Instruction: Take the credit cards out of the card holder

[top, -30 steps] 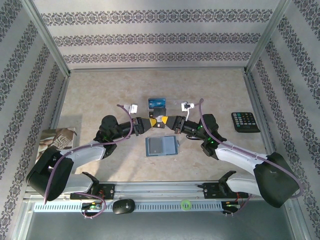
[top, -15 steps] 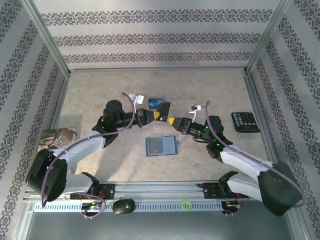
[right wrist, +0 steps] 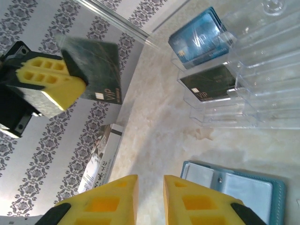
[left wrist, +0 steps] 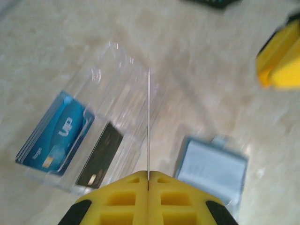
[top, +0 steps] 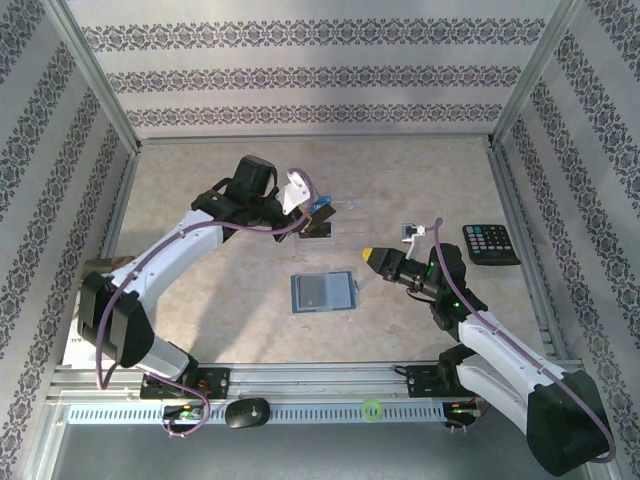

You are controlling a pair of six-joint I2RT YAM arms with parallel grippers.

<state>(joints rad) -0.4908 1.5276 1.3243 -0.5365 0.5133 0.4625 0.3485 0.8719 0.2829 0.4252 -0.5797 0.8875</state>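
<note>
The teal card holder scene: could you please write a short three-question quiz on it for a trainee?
1. True or false: the left tool is shut on a dark marbled card.
2. Multiple choice: the teal-blue bi-fold card holder is A) lying open and flat on the beige marbled table, B) folded shut, C) held up in the air.
3. Fill in: in the clear plastic stand, next to the blue VIP card, sits a ____ card.
Key: 1 true; 2 A; 3 black card.
</note>
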